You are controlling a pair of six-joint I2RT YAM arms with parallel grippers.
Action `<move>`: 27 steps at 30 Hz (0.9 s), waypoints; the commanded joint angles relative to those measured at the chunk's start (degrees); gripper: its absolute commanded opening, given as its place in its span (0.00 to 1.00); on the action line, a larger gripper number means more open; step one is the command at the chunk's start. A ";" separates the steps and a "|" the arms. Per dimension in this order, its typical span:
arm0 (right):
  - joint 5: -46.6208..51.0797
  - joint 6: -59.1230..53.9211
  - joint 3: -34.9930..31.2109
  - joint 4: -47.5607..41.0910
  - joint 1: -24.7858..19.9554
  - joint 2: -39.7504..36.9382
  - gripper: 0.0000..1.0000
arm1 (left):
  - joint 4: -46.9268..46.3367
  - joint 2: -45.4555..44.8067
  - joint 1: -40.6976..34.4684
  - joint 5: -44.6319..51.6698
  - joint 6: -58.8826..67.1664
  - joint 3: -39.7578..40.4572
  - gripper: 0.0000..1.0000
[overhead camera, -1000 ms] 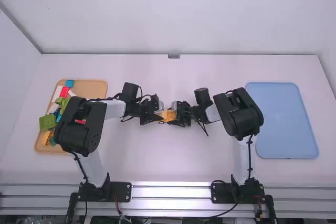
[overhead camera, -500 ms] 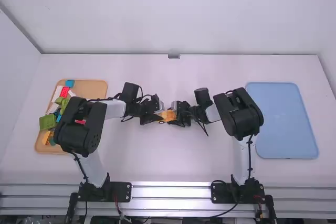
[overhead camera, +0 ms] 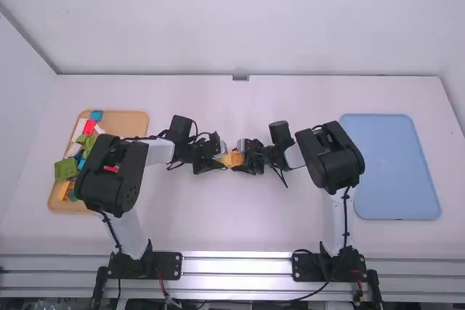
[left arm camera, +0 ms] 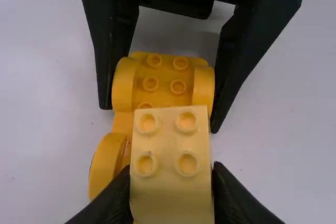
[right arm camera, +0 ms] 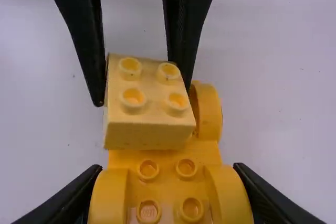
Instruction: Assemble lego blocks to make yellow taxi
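Observation:
At the middle of the table, my left gripper (overhead camera: 218, 159) and my right gripper (overhead camera: 245, 159) face each other around the yellow pieces (overhead camera: 232, 159). The left wrist view has the left gripper (left arm camera: 171, 195) shut on the sides of a pale yellow four-stud block (left arm camera: 170, 142), over one end of the orange-yellow wheeled base (left arm camera: 164, 80). In the right wrist view the right gripper (right arm camera: 169, 192) is closed on the base's near wheels (right arm camera: 170, 182). There the pale block (right arm camera: 149, 103) sits off-center and slightly turned over the base. Whether its underside is seated cannot be told.
A wooden tray (overhead camera: 131, 123) with loose colored blocks, among them a green one (overhead camera: 65, 169) and a red one (overhead camera: 90, 127), lies at the left, partly under the left arm. On the right lies a blue tray (overhead camera: 396, 168), beyond the right arm.
The left gripper's tip has shifted very slightly at the yellow pieces. The right arm holds the same pose.

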 commanded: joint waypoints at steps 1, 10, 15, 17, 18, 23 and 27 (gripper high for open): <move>0.98 0.28 -0.55 -1.31 0.37 0.79 0.58 | -0.39 -0.55 0.33 -1.57 -1.66 1.11 0.34; 0.98 0.26 -0.55 -1.29 0.37 0.79 0.58 | -5.22 -0.57 0.33 5.79 3.15 4.33 0.49; 0.98 0.07 -0.55 -1.27 0.37 0.79 0.58 | -4.66 -0.55 -0.15 5.18 3.13 3.52 0.51; 0.98 0.07 -0.55 -1.29 0.37 0.79 0.58 | -3.65 -0.55 -0.11 5.14 3.15 2.78 0.51; 0.96 0.09 -0.55 -1.29 0.37 0.79 0.58 | -2.97 -0.55 0.26 5.18 3.13 2.27 0.52; 0.96 0.07 -0.55 -1.29 0.37 0.79 0.57 | -2.03 -0.55 -0.15 5.20 3.13 1.42 0.50; 0.98 0.09 -0.52 -1.29 0.37 0.79 0.58 | -1.99 -0.55 0.24 5.20 3.10 1.42 0.51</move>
